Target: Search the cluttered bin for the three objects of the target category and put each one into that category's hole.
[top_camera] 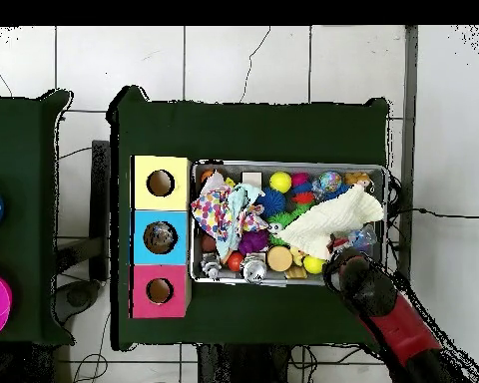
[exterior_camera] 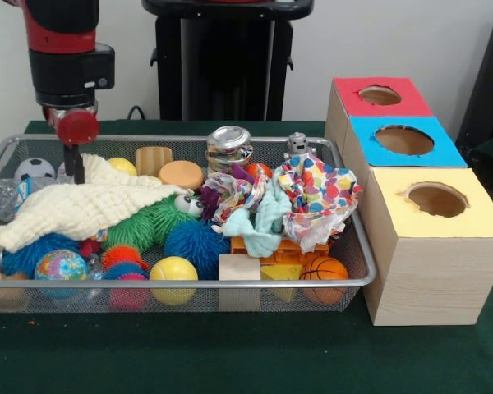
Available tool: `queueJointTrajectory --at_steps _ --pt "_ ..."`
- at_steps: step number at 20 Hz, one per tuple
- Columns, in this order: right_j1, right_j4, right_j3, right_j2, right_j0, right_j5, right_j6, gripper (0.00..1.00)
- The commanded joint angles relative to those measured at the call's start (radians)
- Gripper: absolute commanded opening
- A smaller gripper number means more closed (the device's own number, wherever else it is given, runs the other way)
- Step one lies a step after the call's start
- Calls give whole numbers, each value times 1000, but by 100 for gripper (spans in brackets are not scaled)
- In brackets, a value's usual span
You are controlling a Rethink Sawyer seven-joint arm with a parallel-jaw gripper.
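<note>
Item: wire bin [exterior_camera: 189, 283], set on a green-covered table [exterior_camera: 230, 353], with the contents heaped to the rim.

- Contents recorded:
  - A cream cloth [exterior_camera: 82, 205] is spread over the end of the bin away from the boxes.
  - A spotted cloth [exterior_camera: 320, 197] is bunched at the end beside the boxes.
  - A yellow ball [exterior_camera: 173, 275], a globe ball [exterior_camera: 61, 265] and a small basketball [exterior_camera: 323, 271] are lodged along the bin's edge farthest from the robot.
  - A blue spiky ball [exterior_camera: 195, 242] and a green furry toy [exterior_camera: 144, 223] are placed mid-bin.
  - A metal tin [exterior_camera: 228, 144] is stood at the edge nearest the robot.
- Boxes: three wooden boxes are lined along one short end of the bin, each with a round hole. They are topped red [exterior_camera: 349, 103], blue [exterior_camera: 444, 152] and yellow [exterior_camera: 476, 217].
- Arm: the red and black arm is held upright over the bin's corner nearest the robot and farthest from the boxes.
- Gripper [exterior_camera: 76, 168]: it is lowered to the cream cloth's edge. Whether its fingers are apart or together cannot be told.
- Relation: the cream cloth is met directly beneath the gripper. The balls are spread beyond it, and the boxes are well apart from it at the opposite end.
</note>
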Motion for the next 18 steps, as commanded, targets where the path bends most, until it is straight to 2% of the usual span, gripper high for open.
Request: queueJointTrajectory --at_steps 1,3,13,18 --pt "14 97 -66 -200 179 201 182 100" --pt "14 103 -70 -221 194 195 182 100" --pt "16 99 -62 -174 161 166 150 100" --pt "36 100 -106 -183 167 186 135 100"
